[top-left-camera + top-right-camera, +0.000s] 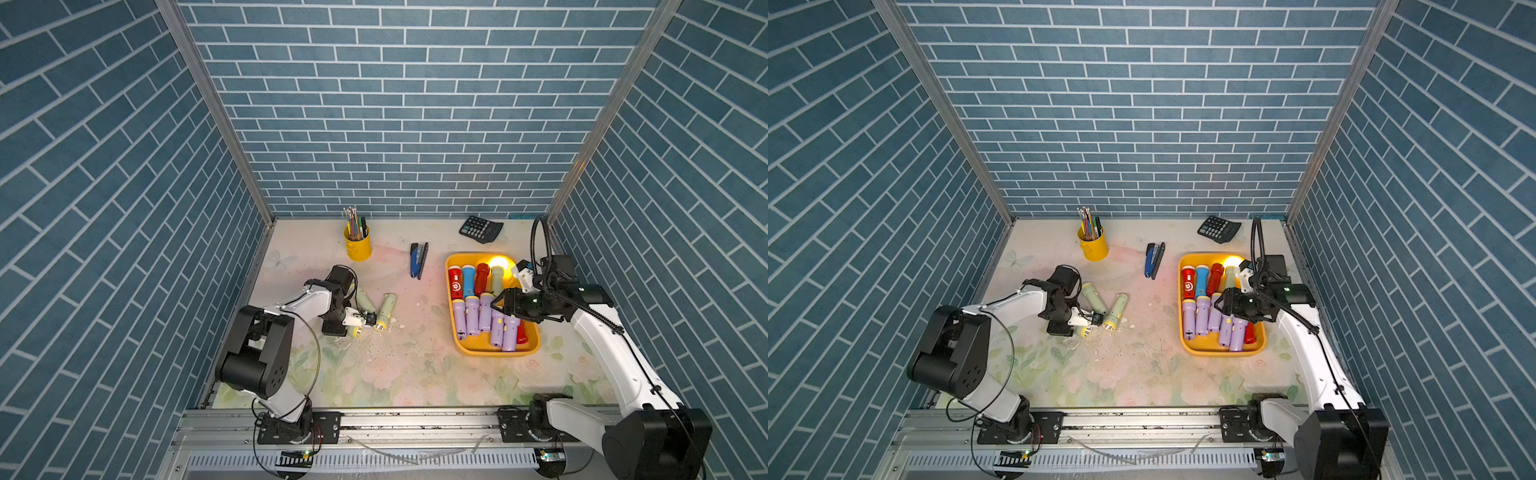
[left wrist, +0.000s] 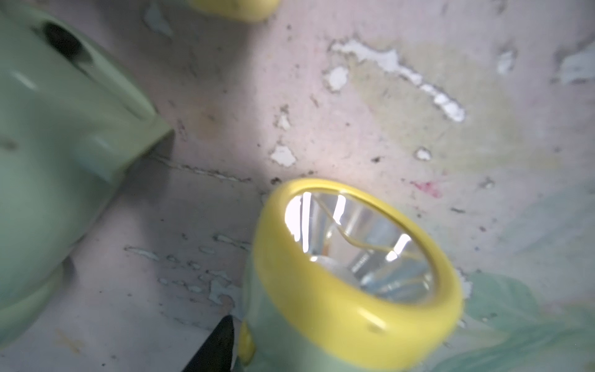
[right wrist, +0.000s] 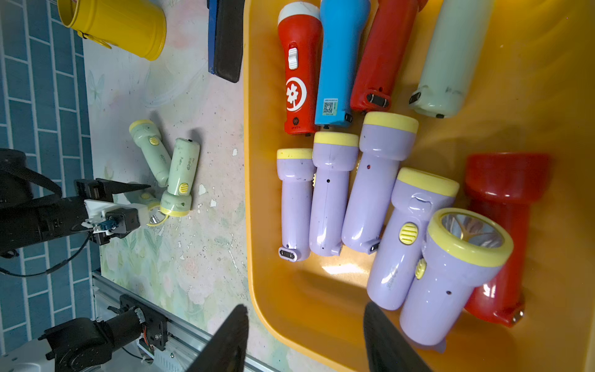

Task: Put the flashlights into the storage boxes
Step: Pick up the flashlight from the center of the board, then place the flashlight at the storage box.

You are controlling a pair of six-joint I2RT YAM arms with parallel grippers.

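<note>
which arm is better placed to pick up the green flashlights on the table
Left: its jaws are down at the pale green flashlights; the right jaws hang open over the tray.

Shallow orange-yellow tray (image 1: 478, 345) holding ten torches lying flat: a far row of red torch (image 1: 454, 283), blue torch (image 1: 468, 280), dark red torch (image 1: 482, 275) and lit pale green torch (image 1: 496, 277), with five lilac torches (image 1: 471, 316) with yellow rings and another red one (image 1: 522, 332) nearer; three more pale green torches (image 1: 386, 309) lie clustered on the mat (image 1: 415, 374), well apart from it.
</note>
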